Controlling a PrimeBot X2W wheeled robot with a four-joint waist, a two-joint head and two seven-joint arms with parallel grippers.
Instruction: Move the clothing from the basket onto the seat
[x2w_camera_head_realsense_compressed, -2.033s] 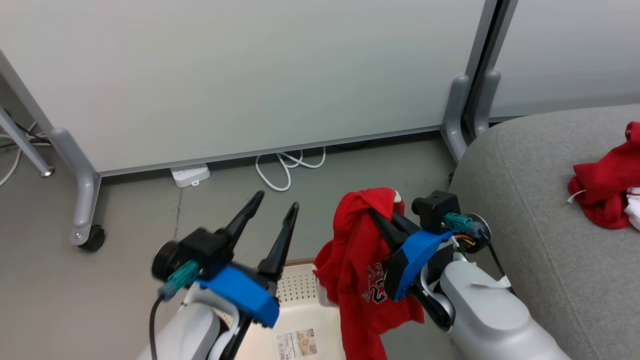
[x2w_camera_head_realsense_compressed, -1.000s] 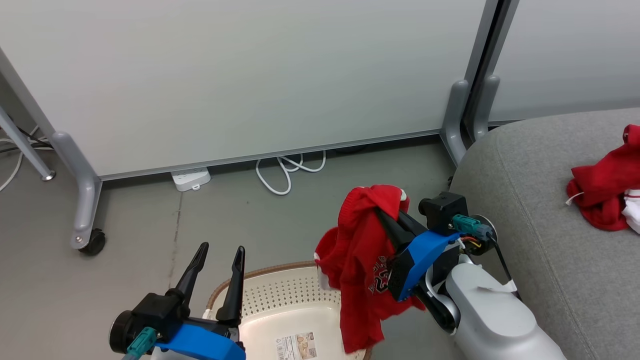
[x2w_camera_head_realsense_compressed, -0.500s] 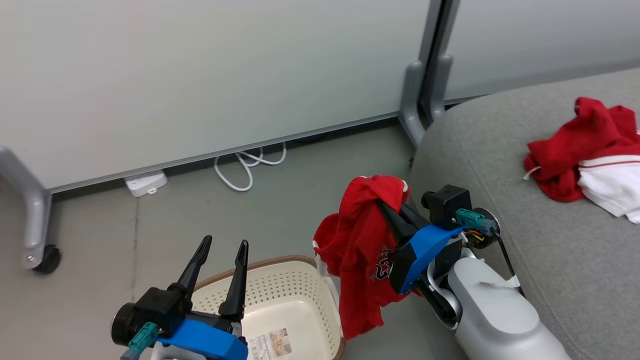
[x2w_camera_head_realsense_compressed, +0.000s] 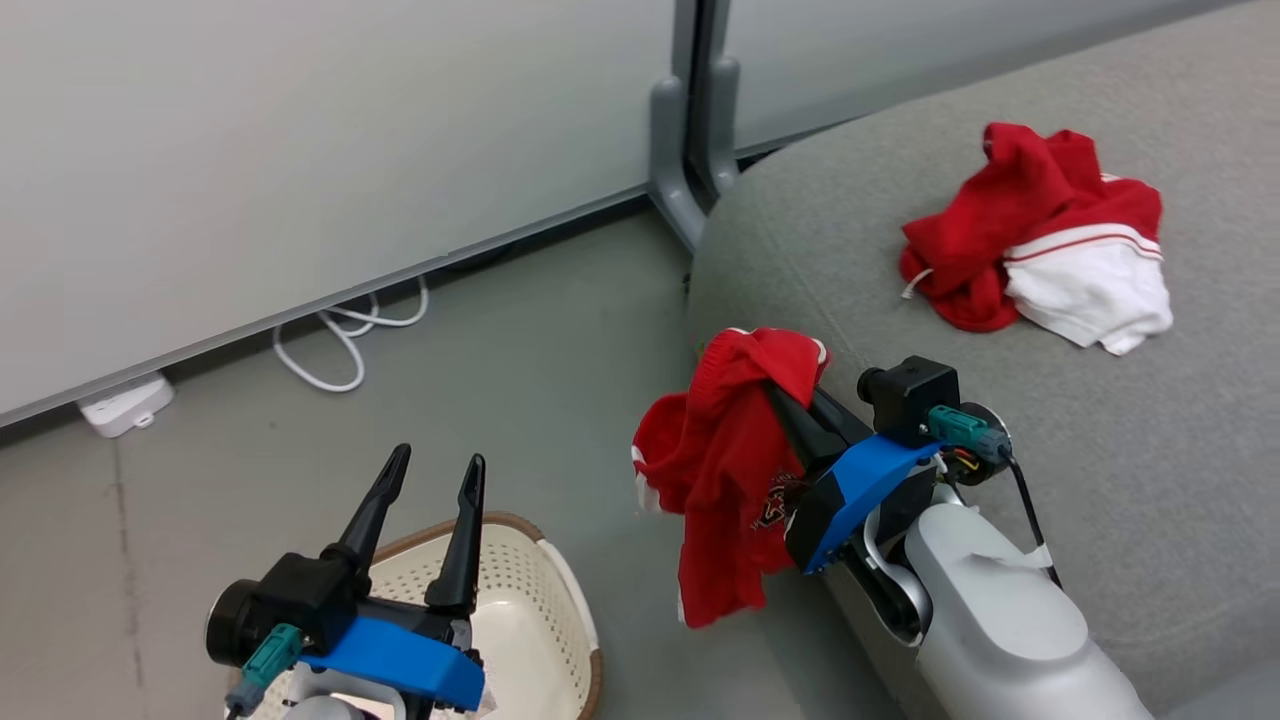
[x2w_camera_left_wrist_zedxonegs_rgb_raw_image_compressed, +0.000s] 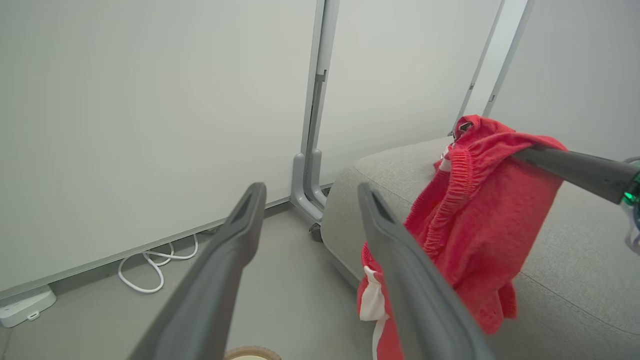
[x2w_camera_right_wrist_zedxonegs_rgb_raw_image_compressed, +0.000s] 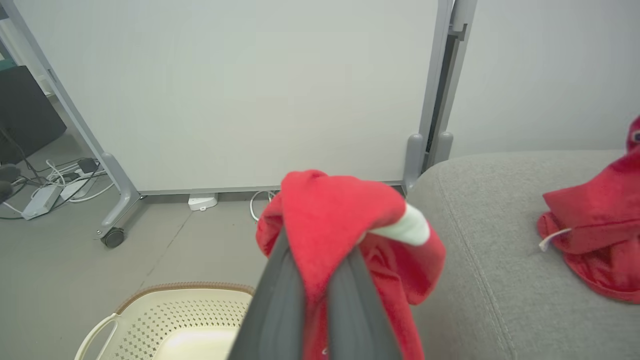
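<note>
My right gripper (x2w_camera_head_realsense_compressed: 775, 385) is shut on a red garment (x2w_camera_head_realsense_compressed: 725, 460) with a dark printed logo, which hangs in the air beside the front-left edge of the grey seat (x2w_camera_head_realsense_compressed: 1000, 400). In the right wrist view the same red garment (x2w_camera_right_wrist_zedxonegs_rgb_raw_image_compressed: 340, 215) drapes over my closed fingers (x2w_camera_right_wrist_zedxonegs_rgb_raw_image_compressed: 280, 295). A second red and white garment (x2w_camera_head_realsense_compressed: 1040, 245) lies crumpled on the seat. My left gripper (x2w_camera_head_realsense_compressed: 435, 475) is open and empty above the cream basket (x2w_camera_head_realsense_compressed: 540, 600) on the floor. The left wrist view has the held garment (x2w_camera_left_wrist_zedxonegs_rgb_raw_image_compressed: 480, 210) to the right of my left fingers (x2w_camera_left_wrist_zedxonegs_rgb_raw_image_compressed: 400, 260).
Grey-white partition panels (x2w_camera_head_realsense_compressed: 300, 130) on metal feet (x2w_camera_head_realsense_compressed: 690, 160) stand behind. A white power strip (x2w_camera_head_realsense_compressed: 125, 402) and a looped white cable (x2w_camera_head_realsense_compressed: 345, 335) lie on the grey floor at their base. A castor wheel (x2w_camera_right_wrist_zedxonegs_rgb_raw_image_compressed: 112, 237) and more cables (x2w_camera_right_wrist_zedxonegs_rgb_raw_image_compressed: 55, 182) are at the far left.
The head view has swung right, so the seat and the garment lying on it sit further left and more fully in frame. The right gripper still holds the red garment; the left stays open.
</note>
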